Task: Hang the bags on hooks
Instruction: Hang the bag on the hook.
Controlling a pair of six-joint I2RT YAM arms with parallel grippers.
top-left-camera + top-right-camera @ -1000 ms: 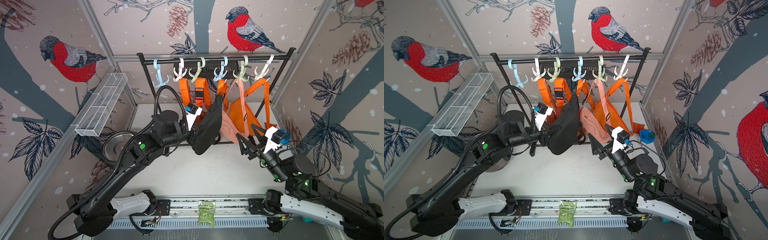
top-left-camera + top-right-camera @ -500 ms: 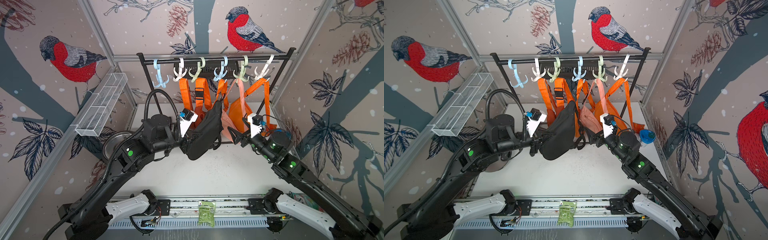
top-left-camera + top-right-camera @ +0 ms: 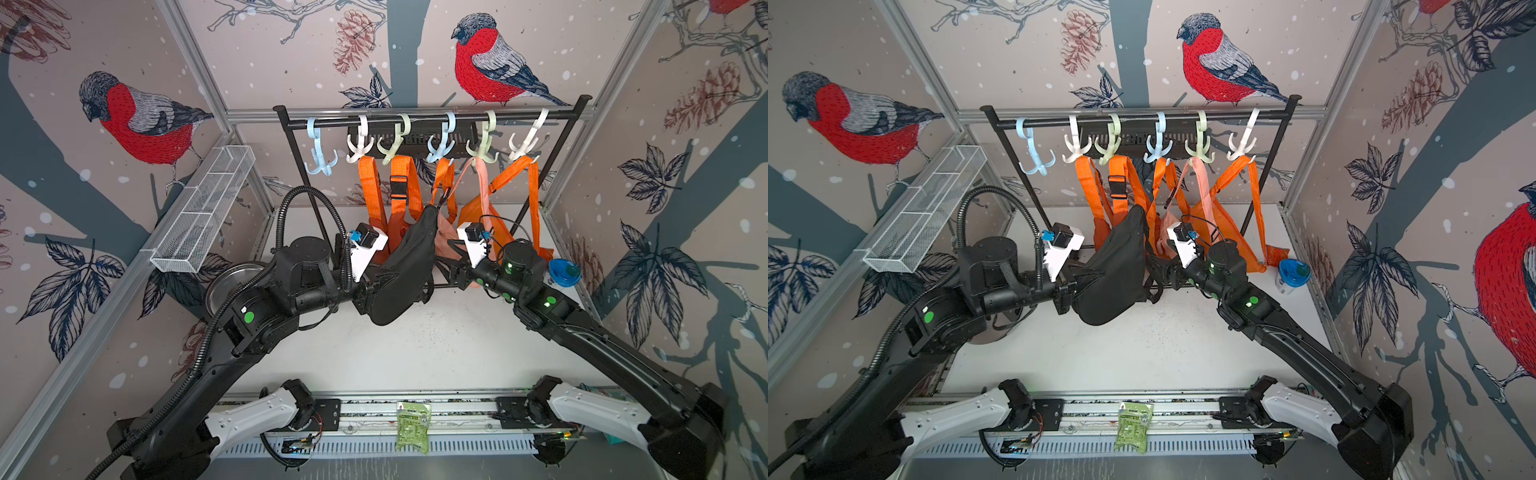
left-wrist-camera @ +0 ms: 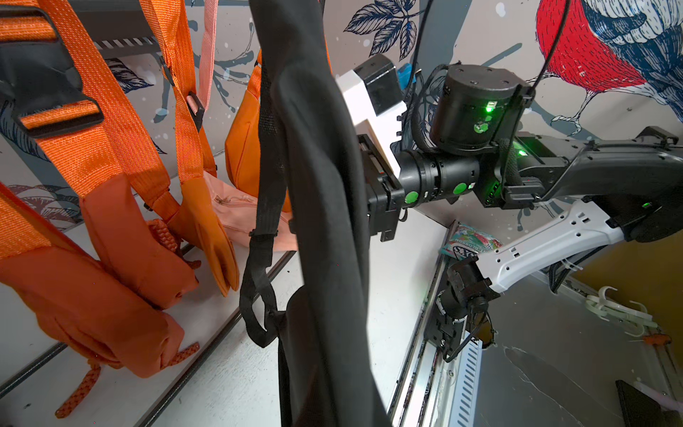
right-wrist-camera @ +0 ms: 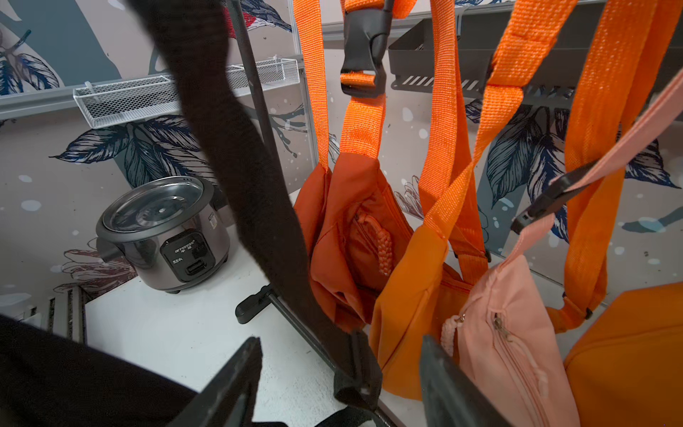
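The black bag [image 3: 397, 270] [image 3: 1113, 270] hangs in mid-air in front of the rack, and my left gripper [image 3: 1068, 296] is shut on its lower left side. In the left wrist view the bag [image 4: 325, 222] fills the middle and hides the jaws. My right gripper [image 3: 446, 266] [image 5: 340, 342] is at the bag's right side. It is open, and the bag's black strap [image 5: 240, 155] runs between its fingers [image 5: 244, 366] untouched. An empty light-blue hook [image 3: 319, 160] [image 3: 1036, 160] hangs at the left end of the rail [image 3: 415, 117].
Orange bags [image 3: 409, 187] and a pink bag [image 5: 517, 332] hang from the other hooks, close behind the black bag. A rice cooker [image 5: 162, 233] stands at the left, a wire basket [image 3: 203, 208] is on the left wall, and a blue cup [image 3: 563, 272] is at the right. The rack's foot [image 5: 258, 301] lies under my right gripper.
My right arm swung down and left from the front right to the black bag, and its jaws narrowed around the strap. My left arm drew the bag slightly left and toward the front.
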